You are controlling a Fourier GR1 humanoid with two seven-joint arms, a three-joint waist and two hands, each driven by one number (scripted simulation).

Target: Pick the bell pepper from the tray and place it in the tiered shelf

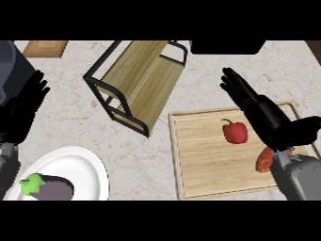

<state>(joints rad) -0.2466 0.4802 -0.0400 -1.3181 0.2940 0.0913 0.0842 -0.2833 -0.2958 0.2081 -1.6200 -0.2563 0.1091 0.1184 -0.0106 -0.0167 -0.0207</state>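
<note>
Hovering just right of the pepper on the tray, the right hand was spread, apparently clear; fingers should straddle it before closing.

One pepper, one tray, one plate, one shelf

The marble counter carries a tiered shelf, a wooden tray and a white plate.
</note>
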